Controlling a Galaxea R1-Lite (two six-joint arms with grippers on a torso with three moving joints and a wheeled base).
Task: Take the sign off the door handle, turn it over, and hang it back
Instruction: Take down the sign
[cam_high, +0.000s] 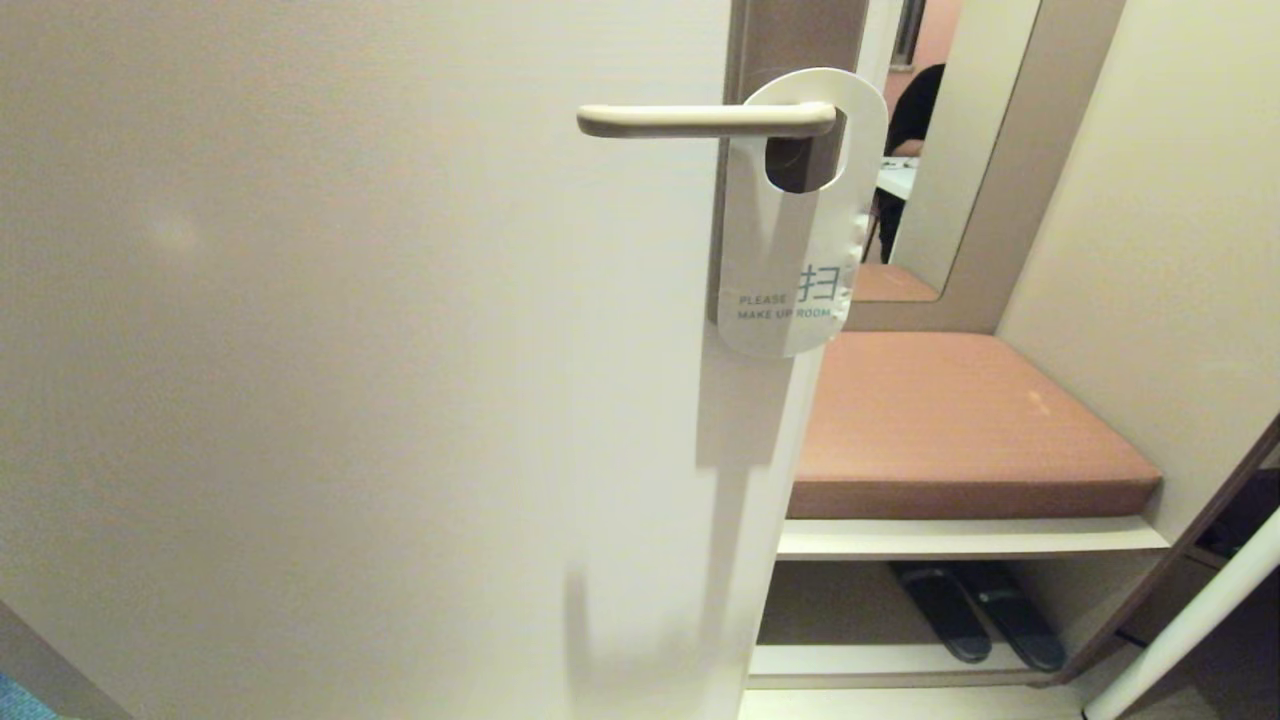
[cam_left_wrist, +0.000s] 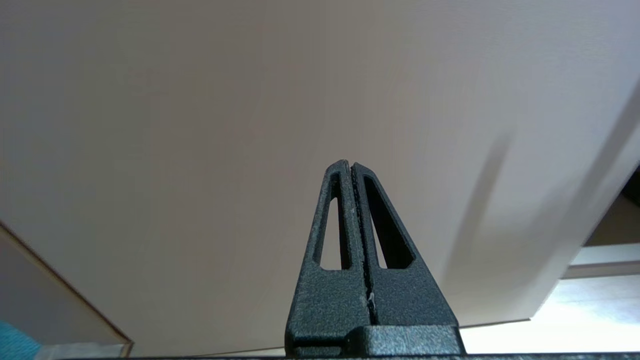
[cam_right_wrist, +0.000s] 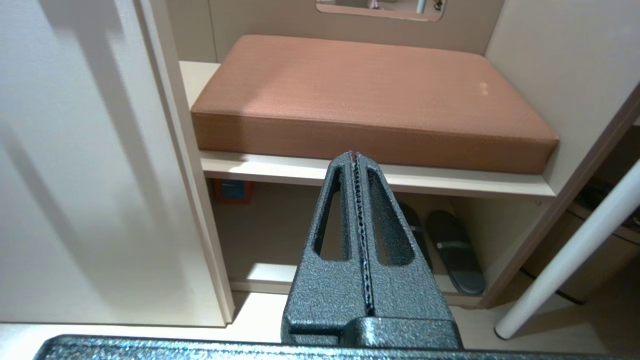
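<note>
I find the sign (cam_high: 795, 230) hanging on the door handle (cam_high: 705, 120), white side out; the left gripper (cam_left_wrist: 348, 164) and right gripper (cam_right_wrist: 354, 155) are both closed and empty, parked low; I would open one, pinch the sign's lower edge, and lift it along the lever.

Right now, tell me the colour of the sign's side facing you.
White, with pale teal lettering; the sign shows best in the head view.
</note>
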